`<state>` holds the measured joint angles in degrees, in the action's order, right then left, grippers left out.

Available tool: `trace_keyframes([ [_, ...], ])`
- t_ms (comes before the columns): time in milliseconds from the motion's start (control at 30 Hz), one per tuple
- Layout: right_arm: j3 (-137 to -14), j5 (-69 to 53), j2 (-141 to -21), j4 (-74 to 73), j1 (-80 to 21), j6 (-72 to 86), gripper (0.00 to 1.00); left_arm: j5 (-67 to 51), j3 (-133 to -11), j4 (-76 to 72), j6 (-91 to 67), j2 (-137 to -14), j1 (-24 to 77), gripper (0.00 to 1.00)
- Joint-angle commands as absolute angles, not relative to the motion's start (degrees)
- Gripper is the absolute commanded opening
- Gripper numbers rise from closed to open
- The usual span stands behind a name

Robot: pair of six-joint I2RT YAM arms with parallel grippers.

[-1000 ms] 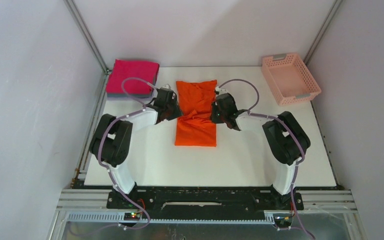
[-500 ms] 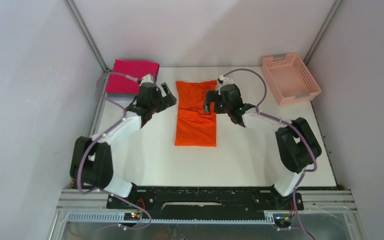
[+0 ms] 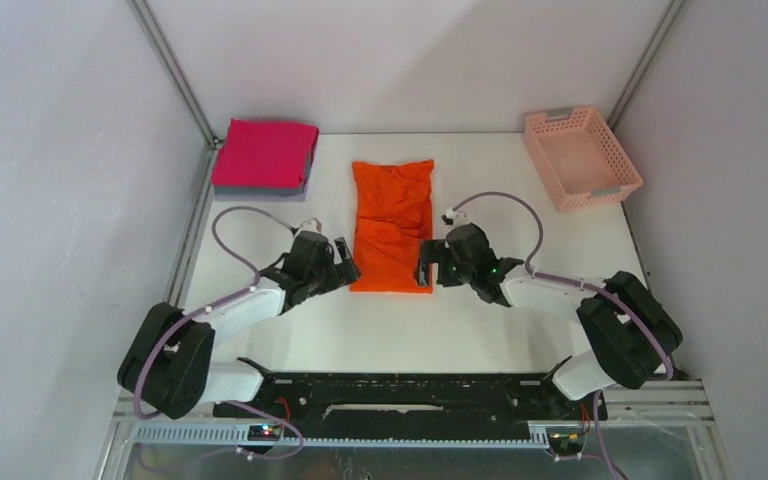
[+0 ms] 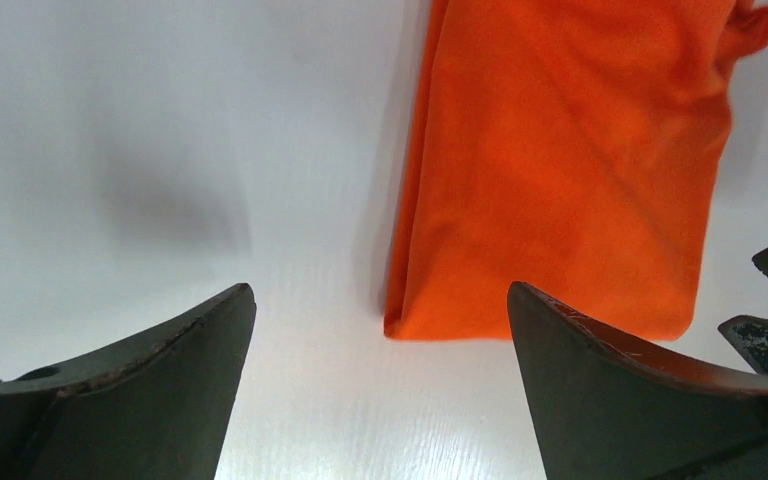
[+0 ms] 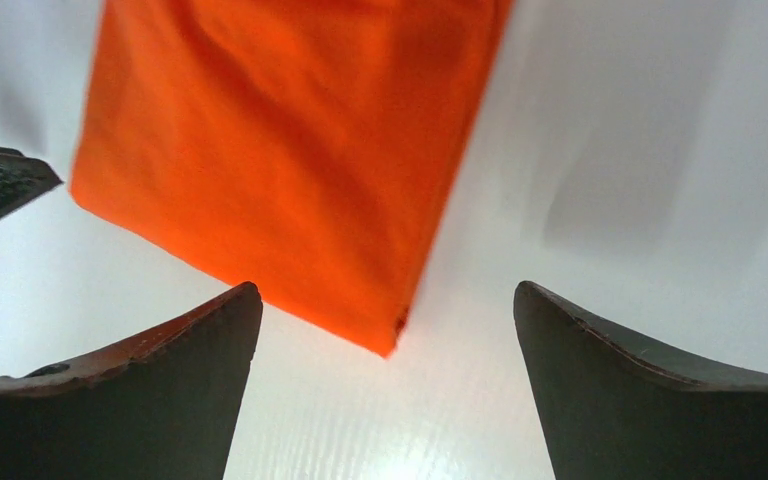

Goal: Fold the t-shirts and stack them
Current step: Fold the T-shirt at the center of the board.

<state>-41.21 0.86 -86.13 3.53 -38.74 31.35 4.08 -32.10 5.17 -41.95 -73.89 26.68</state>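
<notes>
1. The white table (image 3: 520, 330) fills the middle of the top view and looks the same as a second ago.
2. The orange t-shirt (image 3: 393, 225) lies on it as a long folded strip, running from the upper centre down to mid-frame. It is creased along its length. Its outline and place match the earlier frames.
3. The folded magenta-pink t-shirt (image 3: 265, 152) sits at the upper left of the table on a grey t-shirt (image 3: 260, 188), of which only an edge shows. Neither has shifted.
4. The pale pink basket (image 3: 582, 158) stands at the upper right, where it was.
5. The left gripper (image 3: 348, 258) has changed most. Half a second ago it was beside the strip's upper half; now it sits lower in frame, just left of the strip's bottom-left corner. Its jaws are spread wide and hold nothing. In the left wrist view that corner lies between the two fingers, clear of both.
6. The right gripper (image 3: 424, 268) has likewise dropped from the strip's upper right edge to its bottom-right corner. Its jaws also gape wide and empty. In the right wrist view the cloth's corner sits between the fingers without touching them.
</notes>
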Motion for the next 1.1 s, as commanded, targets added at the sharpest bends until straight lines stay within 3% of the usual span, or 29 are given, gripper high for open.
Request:
trace_keyframes([
  [0, -37.94, 2.83, -83.88, 5.95, -39.47, 36.72, 0.97, 3.99, -31.77, 1.49, -44.10, -76.30, 28.46, 0.94],
  [233, -35.42, 4.74, -85.36, 6.93, -41.21, 40.56, 0.84, 3.34, -32.69, 1.06, -45.17, -81.59, 29.43, 0.64],
  [333, -35.42, 4.26, -86.53, 8.33, -41.21, 40.76, 0.71, 3.25, -32.90, 1.49, -45.01, -82.34, 30.02, 0.51],
  [400, -35.46, 4.42, -86.75, 8.46, -41.31, 41.41, 0.68, 3.23, -33.00, 2.88, -45.00, -82.35, 30.42, 0.45],
  [700, -35.42, 6.24, -86.96, 7.75, -42.17, 42.94, 0.64, 5.24, -29.86, 4.65, -46.29, -79.87, 32.16, 0.39],
  [867, -35.42, 5.42, -88.22, 8.59, -42.78, 43.73, 0.60, 6.29, -30.84, 3.25, -46.12, -82.43, 32.22, 0.31],
  [933, -35.46, 5.21, -88.70, 8.48, -43.06, 44.07, 0.58, 6.23, -31.82, 3.04, -45.60, -83.77, 32.25, 0.23],
  [1000, -35.42, 5.34, -89.01, 8.08, -43.34, 44.68, 0.57, 6.51, -32.94, 4.23, -45.32, -85.10, 32.26, 0.04],
  [1067, -35.46, 6.01, -89.32, 7.66, -43.71, 45.18, 0.54, 6.81, -33.04, 4.58, -45.17, -85.47, 32.26, 0.00],
])
